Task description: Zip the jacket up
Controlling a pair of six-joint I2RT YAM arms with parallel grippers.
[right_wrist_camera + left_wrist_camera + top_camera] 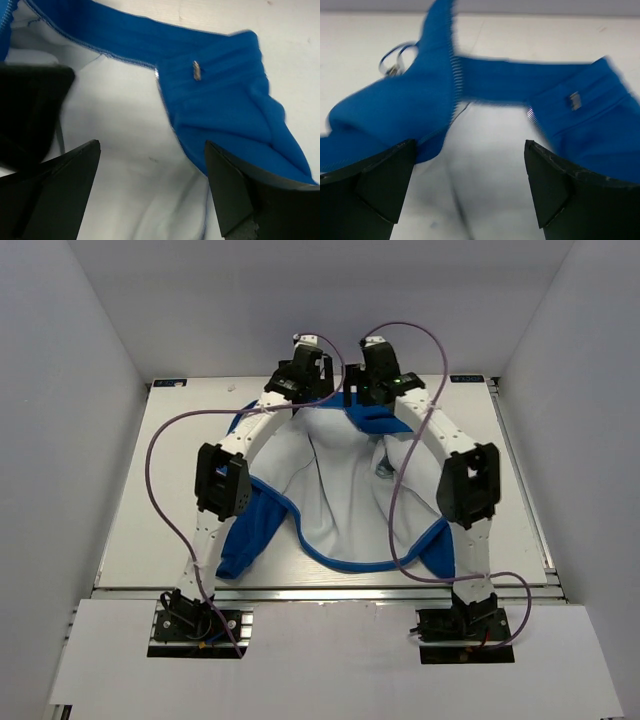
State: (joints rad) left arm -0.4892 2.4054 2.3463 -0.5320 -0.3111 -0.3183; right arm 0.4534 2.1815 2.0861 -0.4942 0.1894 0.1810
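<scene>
Open jacket (250,530) spread lining-up across the middle of the tabletop (150,510); left fingers (375,185) and right fingers (250,190) spread wide, holding nothing, over its far end.
Light, floppy fleece will likely bunch and slide; the stiffer zipper teeth (456,75) and small metal tab (197,70) look the surest holds.

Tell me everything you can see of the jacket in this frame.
The jacket looks like royal-blue soft fleece with a white lining. It lies unzipped and spread open, lining up, on the white table. Blue edges fold over at the near hem and both sides. Its zipper teeth run along one front edge, and a small metal tab sits on the blue fabric. The left gripper and right gripper hang open above its far end, gripping nothing.
</scene>
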